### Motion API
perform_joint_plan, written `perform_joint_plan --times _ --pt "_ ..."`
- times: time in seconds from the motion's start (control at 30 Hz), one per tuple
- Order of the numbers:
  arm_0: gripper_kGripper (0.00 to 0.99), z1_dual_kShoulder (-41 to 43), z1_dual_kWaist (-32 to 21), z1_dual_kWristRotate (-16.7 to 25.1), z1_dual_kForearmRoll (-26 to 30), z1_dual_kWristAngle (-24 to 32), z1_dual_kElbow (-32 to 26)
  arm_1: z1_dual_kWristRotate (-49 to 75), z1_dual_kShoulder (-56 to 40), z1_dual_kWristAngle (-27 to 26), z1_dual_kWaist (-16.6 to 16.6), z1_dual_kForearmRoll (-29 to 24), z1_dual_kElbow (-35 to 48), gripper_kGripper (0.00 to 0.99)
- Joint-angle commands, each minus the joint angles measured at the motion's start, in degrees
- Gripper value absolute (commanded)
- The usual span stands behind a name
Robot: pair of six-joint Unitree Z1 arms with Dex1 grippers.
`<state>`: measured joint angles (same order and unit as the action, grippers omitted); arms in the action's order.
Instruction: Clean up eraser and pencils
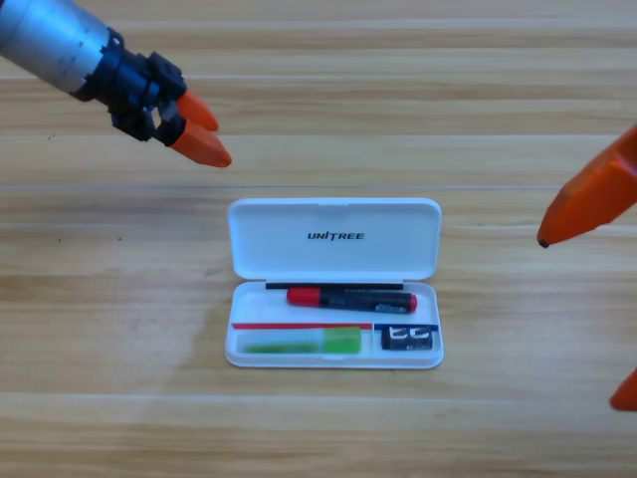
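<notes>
White case (333, 237) lid-up at table (100, 349) centre, holding red-capped black marker (351, 299) in upper slot, pale green-ended pen (303, 343) lower left, eraser (409, 340) lower right; left gripper (206, 132) upper left, jaws slightly parted, empty; right gripper (587, 299) at right edge, jaws wide apart, empty.

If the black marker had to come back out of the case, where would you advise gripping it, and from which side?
Probably from straight above, at mid-barrel. The marker lies flat and crosswise in the upper tray of the white case, with the lid's hinge close behind it, so the jaws should straddle it front to back. The left gripper is nearest.
</notes>
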<state>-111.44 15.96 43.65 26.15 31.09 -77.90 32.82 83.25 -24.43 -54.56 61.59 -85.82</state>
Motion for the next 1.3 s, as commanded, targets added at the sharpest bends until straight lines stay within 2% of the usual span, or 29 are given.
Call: perform_joint_plan --times 0.03,0.1,0.17,0.3,0.57,0.8,1.3 --pt "0.442 -2.8 -1.0 -0.6 -3.7 0.1 2.6 -0.2 -1.6 -2.3 -1.3 -1.0 1.7 0.957" --pt "0.282 -3.0 -0.8 0.1 -4.5 0.2 3.0 -0.3 -1.6 -2.4 -1.3 -1.2 1.6 0.957" --pt "0.011 -3.2 -0.8 0.6 -6.0 0.0 4.0 -0.4 -1.2 -2.4 -1.3 -1.7 1.6 0.957" --pt "0.0 -2.9 -0.1 -0.1 -8.9 -1.6 6.2 -0.5 -0.1 -2.8 -1.3 -2.2 1.6 0.957" --pt "0.0 -6.7 4.8 2.4 -6.9 -1.6 5.5 -0.6 0.1 -3.3 -1.3 -2.4 1.8 0.957" --pt "0.0 -7.5 7.9 2.3 -6.7 -2.3 5.2 -0.6 -0.2 -3.2 -1.3 -2.4 2.2 0.957" --pt "0.0 -5.3 11.6 4.9 1.0 -2.7 2.1 -0.6 0.5 -3.2 -1.3 -2.5 2.0 0.957"
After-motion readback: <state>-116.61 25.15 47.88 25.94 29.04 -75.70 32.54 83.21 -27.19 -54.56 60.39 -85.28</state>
